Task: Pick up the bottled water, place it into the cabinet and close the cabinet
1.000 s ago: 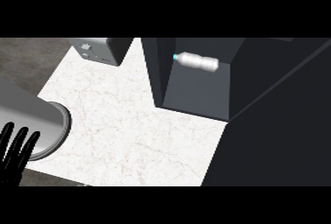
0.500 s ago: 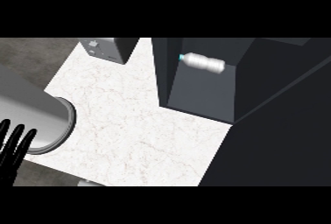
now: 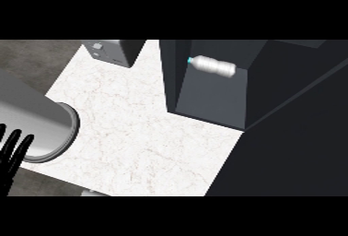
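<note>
So the bottled water (image 3: 213, 66) lies on its side inside the dark cabinet (image 3: 211, 101) at upper right, while the left robot hand (image 3: 12, 154) rests open, fingers up, at the left edge beside the table (image 3: 142, 138).

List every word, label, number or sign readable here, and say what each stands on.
No readable text anywhere.
Bottled water, lying in the cabinet: no label print can be made out.
Grey box at the counter's far edge: small pale marks, too blurred to read.
</note>
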{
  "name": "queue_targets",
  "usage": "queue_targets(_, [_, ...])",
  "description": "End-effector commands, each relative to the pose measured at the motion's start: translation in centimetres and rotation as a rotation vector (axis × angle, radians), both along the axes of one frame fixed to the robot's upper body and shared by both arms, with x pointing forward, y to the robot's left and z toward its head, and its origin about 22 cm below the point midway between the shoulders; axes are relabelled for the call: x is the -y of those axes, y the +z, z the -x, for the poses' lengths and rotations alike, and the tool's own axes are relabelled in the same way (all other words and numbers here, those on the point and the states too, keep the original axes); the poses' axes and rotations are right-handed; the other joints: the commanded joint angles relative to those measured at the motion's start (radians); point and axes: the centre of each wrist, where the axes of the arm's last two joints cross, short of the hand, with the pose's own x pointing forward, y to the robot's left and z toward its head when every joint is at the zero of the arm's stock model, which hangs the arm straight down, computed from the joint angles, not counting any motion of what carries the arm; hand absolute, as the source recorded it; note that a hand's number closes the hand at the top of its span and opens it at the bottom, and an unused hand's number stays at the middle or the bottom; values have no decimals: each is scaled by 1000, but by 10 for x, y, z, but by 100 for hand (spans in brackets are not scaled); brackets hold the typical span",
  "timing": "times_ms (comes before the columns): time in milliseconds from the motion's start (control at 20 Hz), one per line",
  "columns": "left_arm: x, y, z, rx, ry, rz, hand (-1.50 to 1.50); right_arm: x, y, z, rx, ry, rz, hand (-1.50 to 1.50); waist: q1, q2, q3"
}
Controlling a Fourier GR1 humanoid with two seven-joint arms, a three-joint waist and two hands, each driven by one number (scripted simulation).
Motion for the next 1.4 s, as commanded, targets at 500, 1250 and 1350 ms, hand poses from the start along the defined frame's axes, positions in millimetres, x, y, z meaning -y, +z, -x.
queue_targets(500, [-3,7,-6,31,-38,3,-150,-26,-14,2,-155,113,-102,150,49,47,4])
queue_targets(1250, [-12,8,-9,22,-44,4,-150,-21,-7,-45,-45,-111,25,150,45,34,6])
queue_targets(1350, [-16,9,-11,22,-31,-7,-150,-26,-7,-57,-40,-123,54,150,36,33,8])
